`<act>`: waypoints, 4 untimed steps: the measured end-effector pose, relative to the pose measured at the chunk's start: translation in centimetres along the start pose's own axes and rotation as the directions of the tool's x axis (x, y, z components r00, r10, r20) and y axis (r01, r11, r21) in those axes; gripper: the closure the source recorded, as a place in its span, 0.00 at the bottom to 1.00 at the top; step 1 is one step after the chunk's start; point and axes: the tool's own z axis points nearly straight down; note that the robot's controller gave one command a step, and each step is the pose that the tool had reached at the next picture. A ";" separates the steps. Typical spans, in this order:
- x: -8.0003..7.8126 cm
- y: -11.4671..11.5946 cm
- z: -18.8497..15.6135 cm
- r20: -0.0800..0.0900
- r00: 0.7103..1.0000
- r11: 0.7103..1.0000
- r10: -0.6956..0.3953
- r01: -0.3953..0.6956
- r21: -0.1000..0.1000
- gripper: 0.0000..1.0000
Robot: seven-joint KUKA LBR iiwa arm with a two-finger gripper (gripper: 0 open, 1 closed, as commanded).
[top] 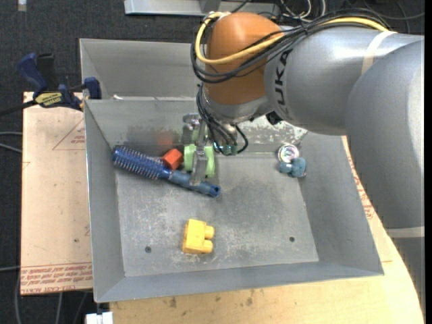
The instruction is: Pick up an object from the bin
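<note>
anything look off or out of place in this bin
Nothing stands out. The blue brush lies slanted on the bin floor, an orange block and a green piece beside it by the hand; the yellow block lies apart, intact.

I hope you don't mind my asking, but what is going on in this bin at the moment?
The gripper is low in the bin, over the handle end of a blue brush, next to an orange block and a green piece. Whether it holds anything cannot be told. A yellow block and a blue-and-white thing lie apart from it.
</note>
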 end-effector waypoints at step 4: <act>4.8 1.1 -5.1 0.014 1.000 1.000 -0.006 0.006 -0.002 1.00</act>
